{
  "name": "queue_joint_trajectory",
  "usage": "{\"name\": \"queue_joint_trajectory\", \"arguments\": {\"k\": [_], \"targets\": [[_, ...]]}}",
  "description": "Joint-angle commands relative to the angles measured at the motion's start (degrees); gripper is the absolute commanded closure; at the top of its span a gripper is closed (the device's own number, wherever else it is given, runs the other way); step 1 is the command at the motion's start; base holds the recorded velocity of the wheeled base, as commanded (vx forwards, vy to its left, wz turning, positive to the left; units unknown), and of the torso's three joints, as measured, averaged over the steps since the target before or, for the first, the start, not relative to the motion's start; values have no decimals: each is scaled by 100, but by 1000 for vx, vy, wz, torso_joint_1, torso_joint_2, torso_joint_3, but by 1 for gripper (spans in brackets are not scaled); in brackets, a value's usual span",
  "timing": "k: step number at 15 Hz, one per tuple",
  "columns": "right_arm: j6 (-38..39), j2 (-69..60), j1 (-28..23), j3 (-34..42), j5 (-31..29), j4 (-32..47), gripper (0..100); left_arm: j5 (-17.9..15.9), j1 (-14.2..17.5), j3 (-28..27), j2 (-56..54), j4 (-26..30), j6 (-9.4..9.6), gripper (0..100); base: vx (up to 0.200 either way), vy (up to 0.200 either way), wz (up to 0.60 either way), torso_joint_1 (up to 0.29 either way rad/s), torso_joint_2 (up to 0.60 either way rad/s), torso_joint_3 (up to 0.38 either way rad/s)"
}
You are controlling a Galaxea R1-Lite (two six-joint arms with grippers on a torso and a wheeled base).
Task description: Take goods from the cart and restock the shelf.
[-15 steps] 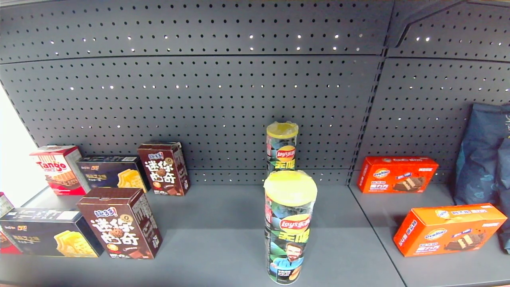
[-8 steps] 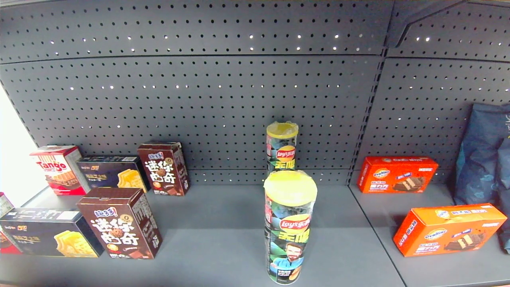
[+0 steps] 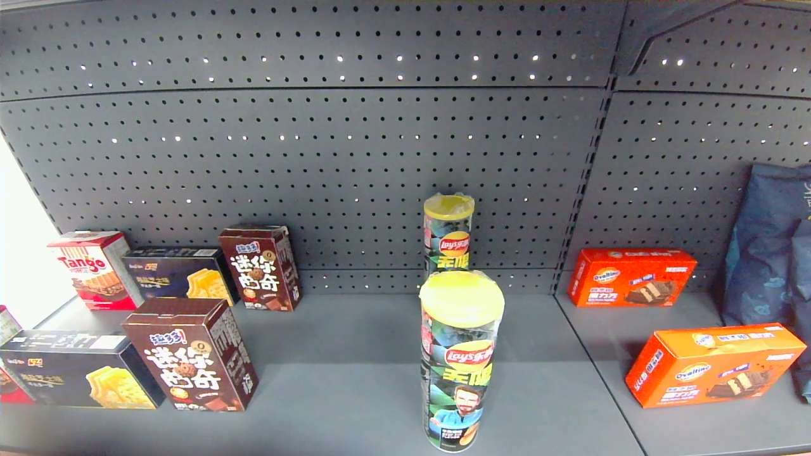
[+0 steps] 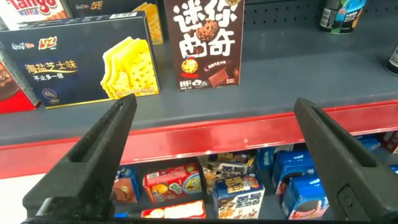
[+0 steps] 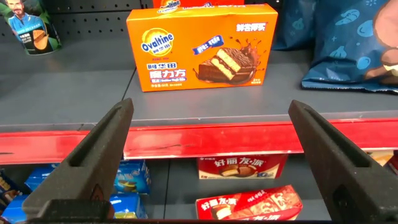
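Your left gripper (image 4: 214,106) and right gripper (image 5: 210,106) hang before front edge of shelf (image 3: 355,380), both spread wide, both empty. Chip can (image 3: 460,361) stands near centre, second can (image 3: 448,233) far behind it. Cookie boxes (image 3: 190,354) left, orange boxes (image 3: 713,364) right. Judgement: restock partway; bare stretches to fill, next goods to fetch from cart.

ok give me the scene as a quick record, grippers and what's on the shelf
left gripper: open, empty, facing dark cracker box and brown cookie box
right gripper: open, empty, facing front orange cake box
centre of shelf: front chip can upright, back chip can behind it
right end of shelf: blue bags
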Motion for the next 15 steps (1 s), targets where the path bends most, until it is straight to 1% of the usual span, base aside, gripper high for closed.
{"name": "queue_joint_trajectory", "arguments": {"k": [1,7,9,13,15], "targets": [[-12,7,2,0,3,0,0,13,1,1,-7,-1,-5,0,0,0,0,0,0,0],[-21,7,2,0,3,0,0,5,1,1,-7,-1,3,0,0,0,0,0,0,0],[-21,7,2,0,3,0,0,5,1,1,-7,-1,3,0,-200,0,0,5,2,2],[-21,7,2,0,3,0,0,-4,1,1,-7,-1,39,0,0,0,0,0,0,0],[-21,7,2,0,3,0,0,31,1,1,-7,-1,3,0,0,0,0,0,0,0]]}}
